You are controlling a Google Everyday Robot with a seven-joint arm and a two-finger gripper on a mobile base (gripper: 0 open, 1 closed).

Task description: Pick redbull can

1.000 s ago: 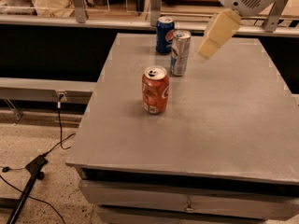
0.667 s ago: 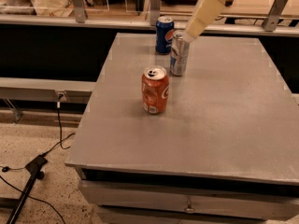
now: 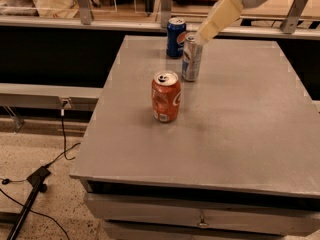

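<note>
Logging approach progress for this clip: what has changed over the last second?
The gripper moved left, from beside the redbull can to just over its top right rim; I cannot tell whether it touches. Nothing has been taken hold of. The redbull can, Pepsi can and orange can stand where they were on the table.

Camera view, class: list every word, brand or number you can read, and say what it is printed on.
No text can be read for certain.
blue can: markings too blurred to read.
redbull can: print too blurred to read.
orange can: white markings, unreadable.
pincer, just above the redbull can: no text.
</note>
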